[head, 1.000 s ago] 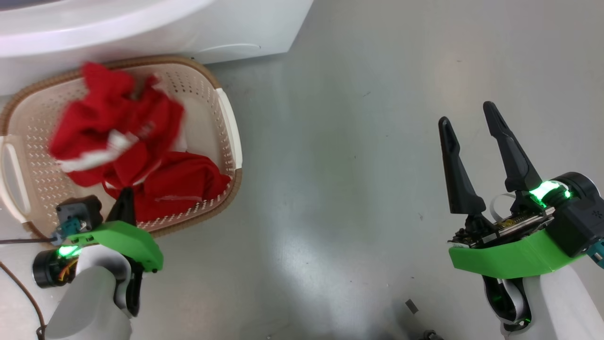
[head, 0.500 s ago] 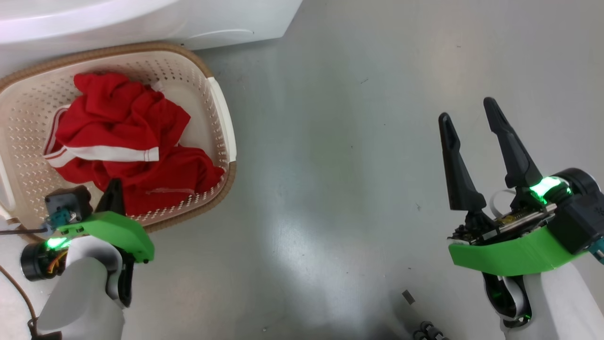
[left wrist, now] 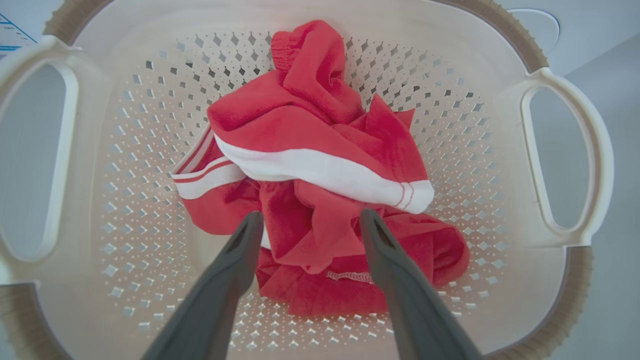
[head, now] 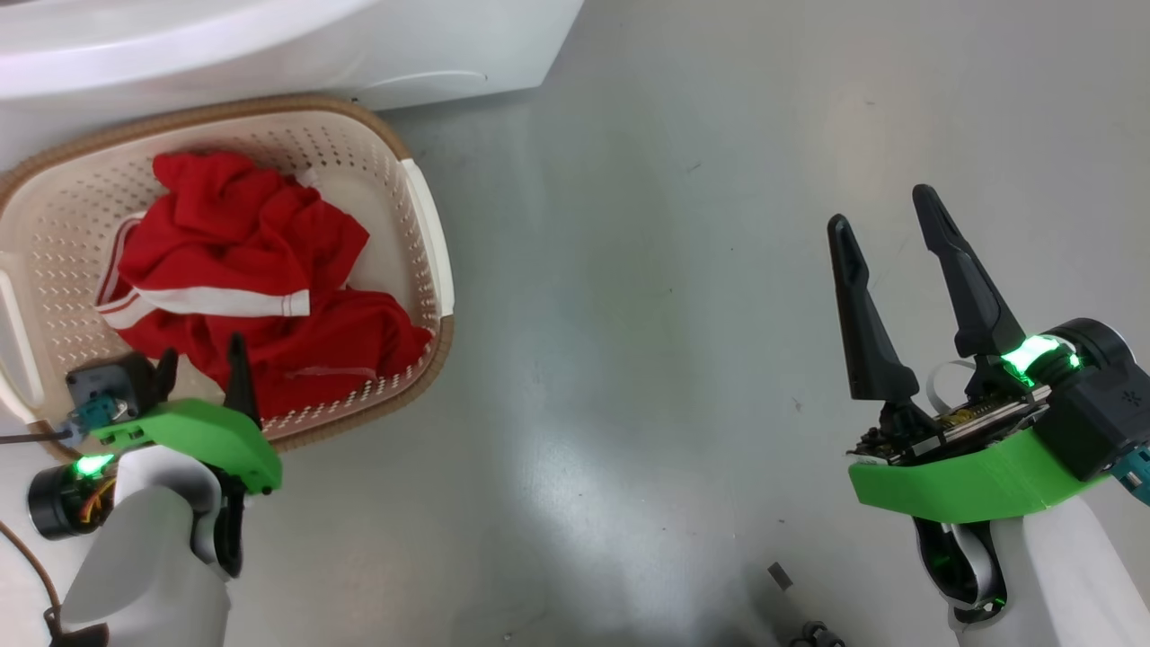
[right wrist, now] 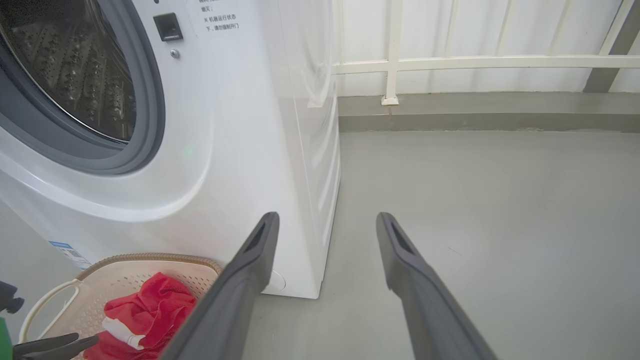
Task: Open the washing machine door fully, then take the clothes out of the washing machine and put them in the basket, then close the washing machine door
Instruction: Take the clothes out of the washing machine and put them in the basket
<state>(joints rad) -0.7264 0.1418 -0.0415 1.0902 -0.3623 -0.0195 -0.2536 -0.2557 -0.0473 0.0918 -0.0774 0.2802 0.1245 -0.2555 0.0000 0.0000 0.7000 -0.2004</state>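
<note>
Left gripper: jaws spread wide, nothing clamped between them. It is poised over the near side of the clothes; we cannot confirm whether the tips touch the fabric. Right gripper: likewise spread and empty, over bare floor, well apart from the work.

Location of item: we find the clothes lying inside the basket, heaped toward its middle. The basket stands on the floor, just beside the foot of the washing machine.

Handling assessment: the bundle is soft, limp red cloth with white striped bands, crumpled into loose folds. We judge it light and unbreakable. It is not slippery, but it is apt to drape, trail and catch on the perforated walls if lifted by an edge. Should a further grasp be needed, we recommend pinching a thick raised fold, such as the ridge above the broad white band, rather than a thin hem.

Status: the part of the steel drum that we can see holds no red fabric; the rest is hidden. The drum mouth stands uncovered, so we judge that closing the door remains outstanding.
</note>
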